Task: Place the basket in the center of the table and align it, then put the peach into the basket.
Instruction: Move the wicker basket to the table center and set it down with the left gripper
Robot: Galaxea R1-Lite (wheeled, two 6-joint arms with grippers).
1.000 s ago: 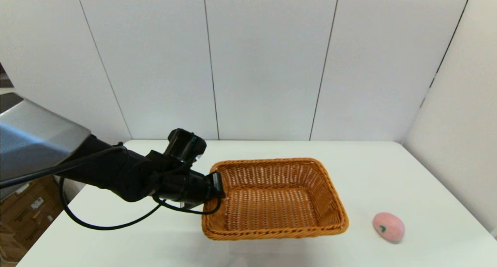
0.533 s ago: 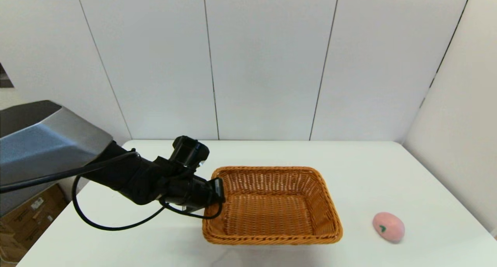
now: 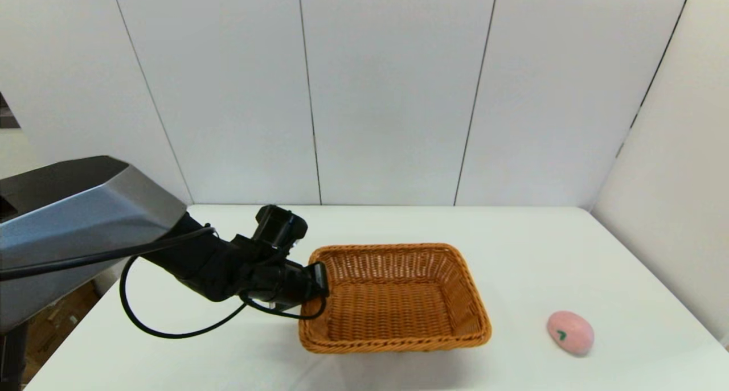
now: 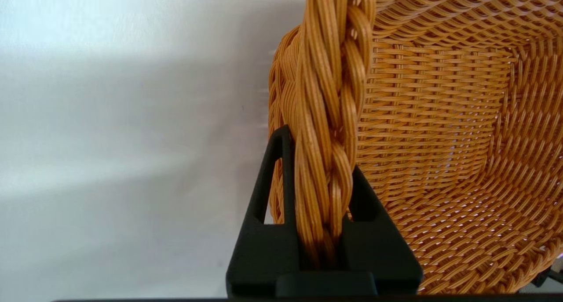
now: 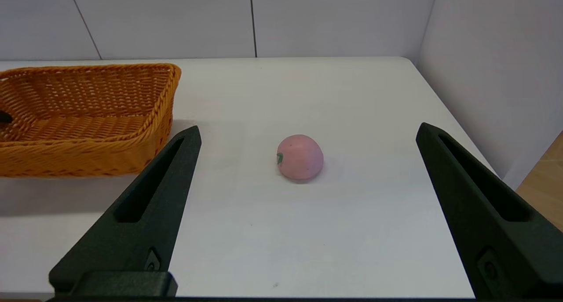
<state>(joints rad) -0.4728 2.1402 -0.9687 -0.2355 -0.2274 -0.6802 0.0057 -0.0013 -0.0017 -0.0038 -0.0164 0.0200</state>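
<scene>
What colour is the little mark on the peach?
Green, a tiny leaf on the pink peach. The right wrist view shows it best.

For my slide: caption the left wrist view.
Left gripper clamped on the braided rim of the orange-brown woven wicker basket over the white table.

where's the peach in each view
Head view: the peach lies on the table, lower right, apart from the basket.
Left wrist view: not in it.
Right wrist view: peach at centre, basket far left.
Shared landmark: the basket.
</scene>
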